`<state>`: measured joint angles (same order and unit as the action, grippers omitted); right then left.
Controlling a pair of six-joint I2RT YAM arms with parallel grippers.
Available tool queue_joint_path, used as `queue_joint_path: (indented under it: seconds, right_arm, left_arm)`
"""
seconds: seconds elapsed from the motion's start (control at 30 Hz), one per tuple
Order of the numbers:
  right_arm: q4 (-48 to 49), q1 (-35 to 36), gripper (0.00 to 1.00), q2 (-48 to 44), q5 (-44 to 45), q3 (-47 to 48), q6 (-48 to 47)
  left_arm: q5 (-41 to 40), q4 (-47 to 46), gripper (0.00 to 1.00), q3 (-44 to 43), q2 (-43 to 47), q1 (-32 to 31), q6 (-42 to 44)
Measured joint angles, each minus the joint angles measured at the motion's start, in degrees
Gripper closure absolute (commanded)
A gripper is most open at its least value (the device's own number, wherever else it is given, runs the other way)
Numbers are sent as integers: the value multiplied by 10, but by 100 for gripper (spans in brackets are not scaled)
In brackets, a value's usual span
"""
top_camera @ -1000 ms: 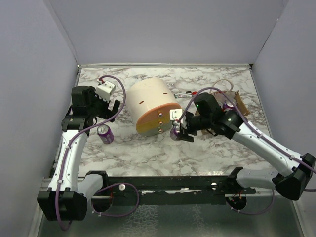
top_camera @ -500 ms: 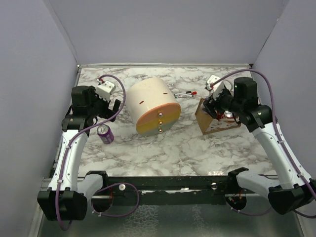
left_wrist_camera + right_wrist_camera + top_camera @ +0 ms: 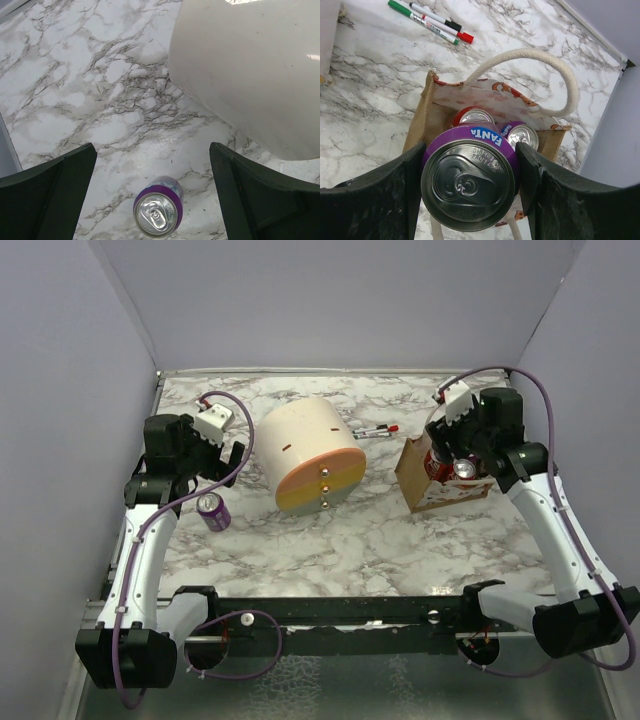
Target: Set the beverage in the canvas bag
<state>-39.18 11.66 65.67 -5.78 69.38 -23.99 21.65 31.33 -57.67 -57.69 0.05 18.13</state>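
Hovering my right hand (image 3: 470, 150), clenched round the purple Fanta can (image 3: 466, 185), right above the canvas bag (image 3: 420, 117). Tight fit! With a red can (image 3: 472, 116) and a second purple can (image 3: 522, 136) already inside, a drop could land on their tops and tip over, or snag the handle (image 3: 555, 75). A second ago this hand was back by the cream cylinder (image 3: 305, 455). Over there my left hand (image 3: 152, 146) gapes wide, unmoved.

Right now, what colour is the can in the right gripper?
The can is purple, silver-topped; right wrist view shows it best.
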Motion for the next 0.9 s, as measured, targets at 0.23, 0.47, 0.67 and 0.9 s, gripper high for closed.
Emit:
queue_joint_path:
  seconds: [0.23, 0.47, 0.67, 0.9]
  right_arm:
    - [-5, -2, 86, 47, 7, 2, 9]
    - [-15, -4, 87, 58, -12, 9, 14]
    - [-22, -8, 87, 66, -50, 15, 19]
    - [-34, -13, 88, 84, -90, 18, 28]
  left_arm:
    - [1, 0, 1, 0, 6, 0, -3]
    - [4, 0, 1, 1, 7, 0, -3]
    - [8, -4, 1, 9, 7, 0, -3]
    - [12, -4, 1, 10, 7, 0, -3]
